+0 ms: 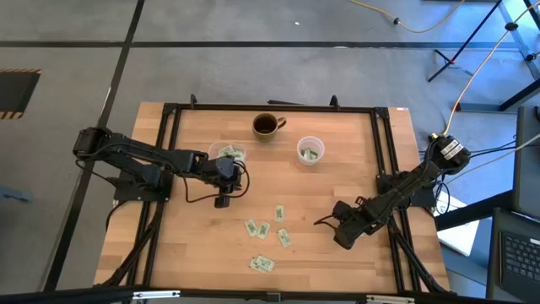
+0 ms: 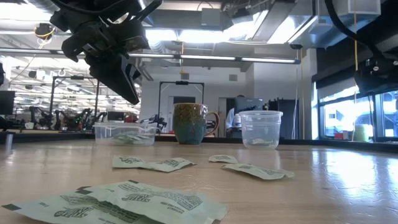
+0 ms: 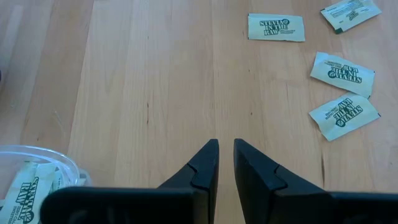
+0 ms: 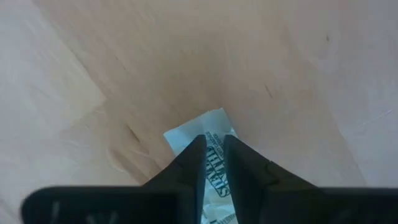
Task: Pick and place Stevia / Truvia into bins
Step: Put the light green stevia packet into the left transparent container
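Several pale green Stevia sachets (image 1: 263, 230) lie flat on the wooden table, near its front middle, and they also show in the left wrist view (image 3: 342, 73). My right gripper (image 1: 337, 232) points down at the table's right front, closing over one sachet (image 4: 199, 127). My left gripper (image 1: 224, 199) hangs above the table just in front of the shallow clear tub (image 1: 228, 154). Its fingers (image 3: 226, 143) are shut with nothing between them. The tub holds a few sachets. The round clear cup (image 1: 310, 150) holds some too. My right gripper comes at the sachet from above, pointing down. The sachet's printed face (image 4: 214, 158) shows in the narrow gap between the two fingers. One end (image 4: 211, 119) sticks out past the fingertips against the wood.
A dark mug (image 1: 266, 125) with a handle stands at the far edge between the tub and the cup. A black frame (image 1: 380, 143) runs along the table's sides. Bare wood lies between the loose sachets and the containers.
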Available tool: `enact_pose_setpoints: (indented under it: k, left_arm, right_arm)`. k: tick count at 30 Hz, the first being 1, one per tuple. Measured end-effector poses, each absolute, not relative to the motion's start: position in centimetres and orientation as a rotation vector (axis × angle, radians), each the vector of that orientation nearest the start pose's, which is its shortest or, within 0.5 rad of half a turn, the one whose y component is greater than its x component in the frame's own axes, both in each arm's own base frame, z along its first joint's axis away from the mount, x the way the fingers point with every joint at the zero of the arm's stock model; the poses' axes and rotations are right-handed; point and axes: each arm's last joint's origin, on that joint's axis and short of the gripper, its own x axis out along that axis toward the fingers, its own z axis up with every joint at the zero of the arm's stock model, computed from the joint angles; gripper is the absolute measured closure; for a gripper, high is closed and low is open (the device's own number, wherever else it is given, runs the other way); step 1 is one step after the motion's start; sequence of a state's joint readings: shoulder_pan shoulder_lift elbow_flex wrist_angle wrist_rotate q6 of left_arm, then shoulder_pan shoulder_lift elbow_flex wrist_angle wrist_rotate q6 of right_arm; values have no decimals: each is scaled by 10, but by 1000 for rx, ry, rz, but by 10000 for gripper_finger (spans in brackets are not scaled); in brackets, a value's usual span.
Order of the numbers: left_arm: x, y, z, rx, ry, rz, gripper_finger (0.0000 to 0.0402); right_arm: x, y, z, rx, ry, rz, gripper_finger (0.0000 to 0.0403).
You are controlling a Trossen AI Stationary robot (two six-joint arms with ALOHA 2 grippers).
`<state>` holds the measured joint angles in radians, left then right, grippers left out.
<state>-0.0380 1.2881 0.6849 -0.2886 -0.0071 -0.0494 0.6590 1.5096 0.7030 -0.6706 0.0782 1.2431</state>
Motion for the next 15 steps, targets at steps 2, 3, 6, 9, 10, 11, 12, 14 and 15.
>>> enact_pose_setpoints:
  k: [2, 3, 6, 9, 10, 11, 12, 14, 15]
  left_arm:
    - [243, -9, 192, -26, 892, -7, 358]
    - [243, -9, 192, -26, 892, -6, 359]
    - [243, -9, 192, -26, 892, -7, 359]
    - [243, -9, 192, -26, 892, -7, 358]
    - [243, -9, 192, -26, 892, -7, 357]
    - [243, -9, 192, -26, 892, -7, 357]
    - [243, -9, 192, -26, 892, -6, 357]
    - [243, -9, 192, -26, 892, -7, 359]
    - [243, -9, 192, -26, 892, -7, 359]
  right_arm:
    - [178, 135, 133, 470, 1400, -419, 348]
    - [178, 135, 133, 468, 1399, -416, 351]
    - [178, 135, 132, 465, 1402, -418, 357]
    - [178, 135, 132, 464, 1403, -420, 365]
    - [177, 135, 132, 463, 1404, -421, 370]
    - [177, 134, 132, 462, 1404, -421, 375]
    - [177, 134, 132, 462, 1405, -422, 382]
    - [177, 134, 132, 461, 1406, -423, 395]
    - [177, 134, 132, 461, 1406, -424, 398]
